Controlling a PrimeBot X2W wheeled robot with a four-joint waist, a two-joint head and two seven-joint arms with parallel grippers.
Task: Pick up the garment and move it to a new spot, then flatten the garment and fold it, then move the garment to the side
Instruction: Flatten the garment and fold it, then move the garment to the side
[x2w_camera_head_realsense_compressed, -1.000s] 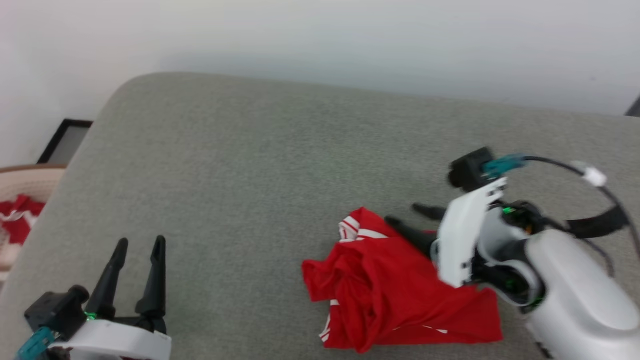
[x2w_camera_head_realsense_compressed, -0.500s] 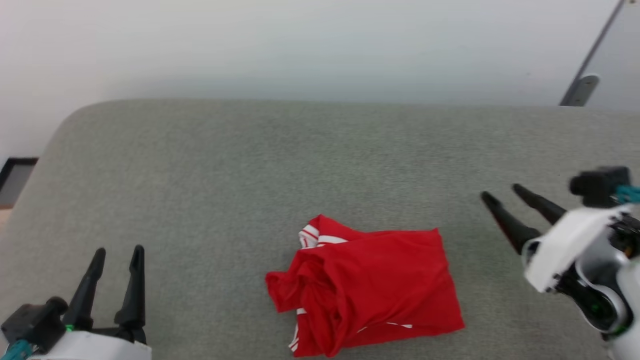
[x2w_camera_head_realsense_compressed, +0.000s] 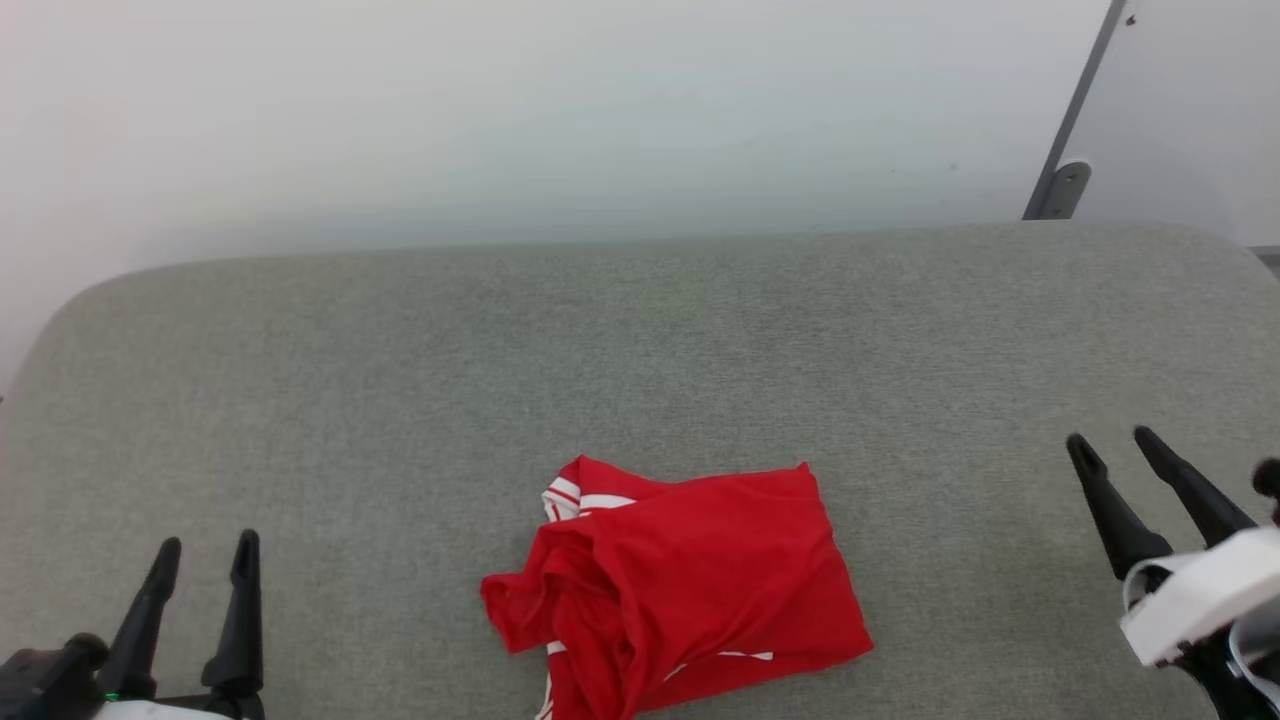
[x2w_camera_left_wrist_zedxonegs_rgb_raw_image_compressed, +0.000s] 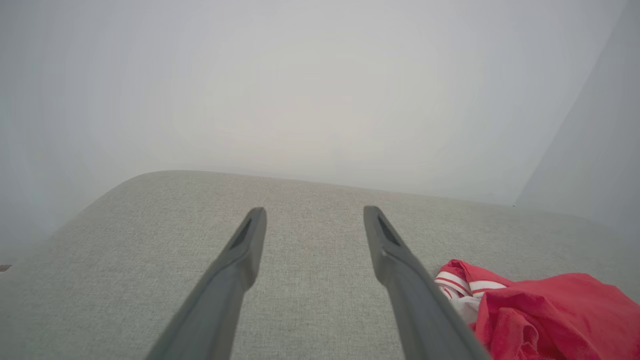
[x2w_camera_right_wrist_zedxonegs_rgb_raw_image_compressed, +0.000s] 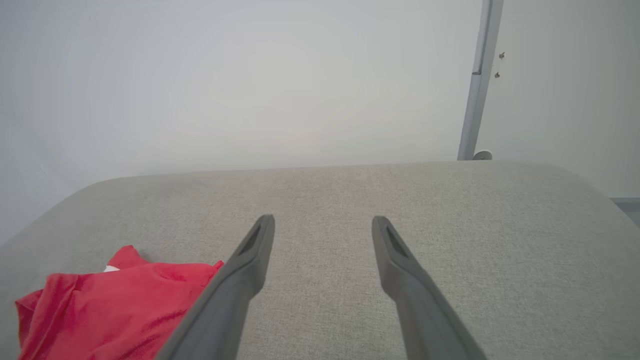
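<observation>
Left gripper (x2w_camera_head_realsense_compressed: 204, 545): jaws wide apart, nothing held, well above grey cushion (x2w_camera_head_realsense_compressed: 400, 380). Right gripper (x2w_camera_head_realsense_compressed: 1112, 442): likewise spread, empty. Garment (x2w_camera_head_realsense_compressed: 690, 585): crumpled red heap between both grippers, well apart from each, lying on cushion, striped trim showing.

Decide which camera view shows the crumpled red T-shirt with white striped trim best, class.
The head view: the crumpled red T-shirt with white striped trim lies almost whole on the grey cushion. Each wrist view catches just one cropped corner.
</observation>
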